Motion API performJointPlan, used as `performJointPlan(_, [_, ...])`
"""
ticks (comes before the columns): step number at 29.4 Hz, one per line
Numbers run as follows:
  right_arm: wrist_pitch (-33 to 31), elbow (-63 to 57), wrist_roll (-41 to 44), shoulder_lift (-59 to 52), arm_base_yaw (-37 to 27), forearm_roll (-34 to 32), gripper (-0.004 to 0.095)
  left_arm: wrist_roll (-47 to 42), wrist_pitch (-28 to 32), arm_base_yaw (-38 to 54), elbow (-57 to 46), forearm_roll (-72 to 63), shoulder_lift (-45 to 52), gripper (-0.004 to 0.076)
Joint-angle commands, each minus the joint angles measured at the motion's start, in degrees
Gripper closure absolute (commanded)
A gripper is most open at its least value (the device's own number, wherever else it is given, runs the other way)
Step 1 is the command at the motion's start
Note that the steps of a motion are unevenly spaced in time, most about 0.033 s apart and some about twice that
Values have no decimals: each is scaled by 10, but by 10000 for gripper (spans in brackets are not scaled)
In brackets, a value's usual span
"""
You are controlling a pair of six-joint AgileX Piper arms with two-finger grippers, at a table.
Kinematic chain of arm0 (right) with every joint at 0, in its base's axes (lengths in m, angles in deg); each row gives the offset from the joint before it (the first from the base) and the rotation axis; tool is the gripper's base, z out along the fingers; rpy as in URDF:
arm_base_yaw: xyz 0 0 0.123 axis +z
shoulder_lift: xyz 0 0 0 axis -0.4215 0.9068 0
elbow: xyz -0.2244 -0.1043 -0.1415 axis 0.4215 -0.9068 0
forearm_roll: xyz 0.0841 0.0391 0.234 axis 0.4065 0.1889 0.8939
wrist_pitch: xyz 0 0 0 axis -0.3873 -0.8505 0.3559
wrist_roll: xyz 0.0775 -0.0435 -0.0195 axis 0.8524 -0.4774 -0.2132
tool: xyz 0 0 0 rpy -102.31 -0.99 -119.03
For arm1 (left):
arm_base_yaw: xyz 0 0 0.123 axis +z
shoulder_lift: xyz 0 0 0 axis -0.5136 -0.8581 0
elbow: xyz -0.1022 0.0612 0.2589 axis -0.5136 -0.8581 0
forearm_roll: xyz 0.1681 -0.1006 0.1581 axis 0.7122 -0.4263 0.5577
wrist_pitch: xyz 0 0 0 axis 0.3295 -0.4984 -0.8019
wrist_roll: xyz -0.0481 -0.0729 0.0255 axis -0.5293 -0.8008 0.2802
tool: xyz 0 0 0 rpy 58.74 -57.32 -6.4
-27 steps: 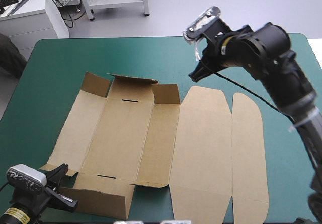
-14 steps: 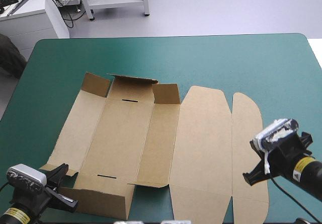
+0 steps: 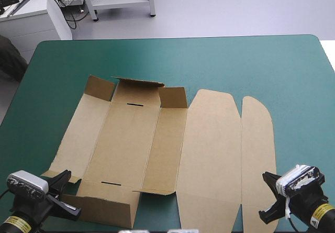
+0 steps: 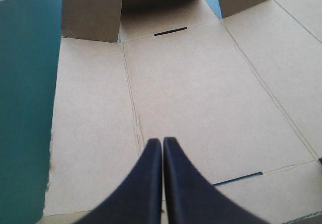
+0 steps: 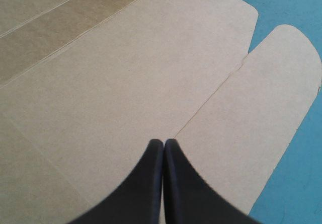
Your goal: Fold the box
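Observation:
The brown box (image 3: pixel 209 149) lies as a mostly flat cut sheet in the middle of the teal-green table (image 3: pixel 235 60). Three short flaps (image 3: pixel 137 90) stand up along its far edge, and one wall (image 3: pixel 107 208) is raised at its near left. My left gripper (image 3: pixel 67 193) sits shut at the near left corner of the sheet, its fingertips over the base panel (image 4: pixel 191 83) with nothing between them. At the near right, my right gripper (image 3: pixel 267 197) is also shut, hovering over the fold between the lid panel (image 5: pixel 126 83) and the rounded tuck flap (image 5: pixel 271 103).
Teal-green cover shows in a wide band beyond the box's far edge and in narrower strips to its left and right. The rounded tuck flap (image 3: pixel 257 149) ends near the table's right side. Two slots (image 3: pixel 134 105) are cut in the base panel.
The right arm has swung from above the table's far side down to the near right corner of the box. The left arm and the box have not moved.

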Motion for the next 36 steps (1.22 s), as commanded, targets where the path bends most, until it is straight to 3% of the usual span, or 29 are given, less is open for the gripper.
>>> performJointPlan(1, [44, -8, 5, -11, -2, -3, 926, -3, 41, -2, 13, -2, -8, 706])
performJointPlan(4, [53, -12, 6, -11, -2, -3, 926, -3, 41, -2, 13, -5, -8, 584])
performJointPlan(10, [53, -12, 6, -11, -2, -4, 927, -3, 42, -2, 13, -5, -8, 246])
performJointPlan(13, [53, -12, 6, -11, -2, -4, 927, -6, 46, -2, 13, -5, -8, 152])
performJointPlan(19, [53, -12, 6, -11, -2, -4, 927, -22, 59, -2, 13, -50, -8, 151])
performJointPlan(25, [53, -12, 7, -11, -2, -4, 927, -21, 57, -2, 25, 5, -24, 173])
performJointPlan(31, [53, -12, 7, -11, -2, -4, 927, -26, 56, -2, 95, 35, -138, 210])
performJointPlan(36, [53, -12, 7, -11, -2, 3, 927, -128, 41, -2, 178, 92, -269, 210])
